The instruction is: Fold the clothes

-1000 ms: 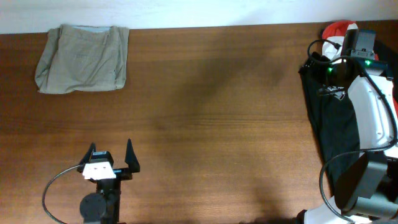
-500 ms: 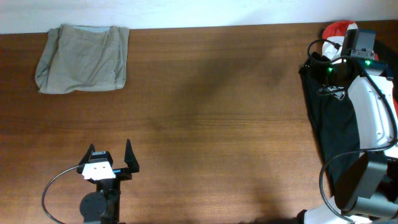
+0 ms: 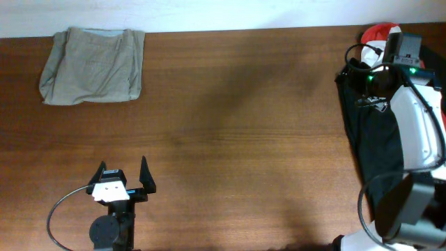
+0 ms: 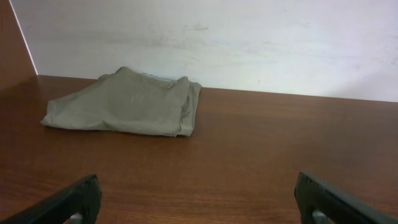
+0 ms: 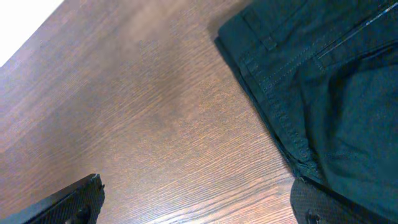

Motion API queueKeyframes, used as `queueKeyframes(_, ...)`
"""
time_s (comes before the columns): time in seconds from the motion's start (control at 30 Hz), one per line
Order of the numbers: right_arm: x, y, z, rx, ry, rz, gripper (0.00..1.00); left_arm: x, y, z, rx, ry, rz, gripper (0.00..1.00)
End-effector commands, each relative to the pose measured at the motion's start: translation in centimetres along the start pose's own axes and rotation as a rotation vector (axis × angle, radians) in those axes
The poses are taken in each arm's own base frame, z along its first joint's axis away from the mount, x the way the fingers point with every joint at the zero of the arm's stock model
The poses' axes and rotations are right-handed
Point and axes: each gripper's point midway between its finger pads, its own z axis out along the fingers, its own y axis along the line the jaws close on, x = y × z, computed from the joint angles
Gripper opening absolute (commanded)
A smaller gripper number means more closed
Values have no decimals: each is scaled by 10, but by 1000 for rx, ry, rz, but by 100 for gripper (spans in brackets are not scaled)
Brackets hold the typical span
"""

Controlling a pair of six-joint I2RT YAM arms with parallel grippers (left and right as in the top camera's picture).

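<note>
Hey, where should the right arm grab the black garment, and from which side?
Probably pinch the black garment at its stitched waistband edge, approaching with the right gripper from the bare table side: that edge lies flat and exposed there.

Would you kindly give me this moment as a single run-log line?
khaki shorts: folded, far left | left gripper: open, empty | right gripper: open, above black garment edge

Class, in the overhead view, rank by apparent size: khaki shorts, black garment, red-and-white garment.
Largest: khaki shorts and black garment, too alike to rank; the right arm covers part of the black one.
Smallest: red-and-white garment, only a corner showing.
</note>
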Motion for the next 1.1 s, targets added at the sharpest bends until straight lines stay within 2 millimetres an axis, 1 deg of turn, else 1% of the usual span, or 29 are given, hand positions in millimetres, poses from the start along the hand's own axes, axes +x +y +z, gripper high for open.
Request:
queueKeyframes(0.0, -16, 31, -83, -95, -187, -57, 99, 1, 2, 0, -12, -1, 16, 99)
queueKeyframes(0.03, -15, 42, -112, -130, -248, -79, 99, 1, 2, 0, -12, -1, 17, 99)
queueKeyframes(0.07, -13, 50, -131, -156, -286, -95, 99, 1, 2, 0, -12, -1, 16, 99)
queueKeyframes(0.1, -8, 61, -161, -198, -342, -122, 99, 1, 2, 0, -12, -1, 17, 99)
queueKeyframes(0.17, 2, 74, -196, -253, -408, -157, 99, 1, 2, 0, -12, -2, 17, 99)
queueKeyframes(0.2, 5, 77, -211, -264, -443, -168, 99, 1, 2, 0, -12, -1, 17, 99)
queueKeyframes(0.23, 11, 77, -232, -273, -492, -176, 99, 1, 2, 0, -12, -1, 16, 99)
queueKeyframes(0.27, 16, 77, -244, -287, -517, -183, 99, 1, 2, 0, -12, -2, 17, 99)
queueKeyframes(0.3, 20, 72, -254, -279, -550, -180, 99, 1, 2, 0, -12, -1, 16, 99)
queueKeyframes(0.33, 26, 67, -259, -271, -567, -178, 99, 1, 2, 0, -12, -1, 16, 99)
queueKeyframes(0.37, 40, 57, -258, -247, -577, -177, 99, 1, 2, 0, -12, -1, 16, 99)
queueKeyframes(0.4, 53, 48, -252, -230, -575, -178, 99, 1, 2, 0, -12, -1, 16, 99)
queueKeyframes(0.47, 77, 33, -235, -218, -579, -187, 99, 1, 2, 0, -12, -2, 16, 99)
queueKeyframes(0.5, 97, 26, -215, -235, -604, -234, 99, 1, 2, 0, -12, -2, 17, 99)
queueKeyframes(0.57, 118, 21, -193, -263, -651, -325, 99, 1, 2, 0, -12, -1, 17, 99)
queueKeyframes(0.6, 132, 18, -179, -297, -698, -366, 99, 1, 2, 0, -12, -2, 16, 99)
queueKeyframes(0.63, 142, 17, -170, -331, -746, -394, 99, 1, 2, 0, -12, -2, 16, 99)
queueKeyframes(0.67, 148, 16, -166, -354, -776, -402, 99, 1, 2, 0, -12, -1, 17, 99)
queueKeyframes(0.73, 164, 9, -149, -418, -887, -421, 99, 1, 2, 0, -12, -1, 16, 99)
queueKeyframes(0.77, 168, 5, -141, -427, -907, -418, 99, 1, 2, 0, -12, -1, 16, 99)
queueKeyframes(0.87, 180, -5, -118, -422, -907, -416, 99, 1, 2, 0, -12, -1, 16, 99)
queueKeyframes(0.93, 184, -8, -106, -419, -903, -417, 99, 1, 2, 0, -12, -2, 16, 99)
queueKeyframes(1.07, 192, -13, -81, -370, -894, -507, 99, 1, 2, 0, -12, -1, 17, 99)
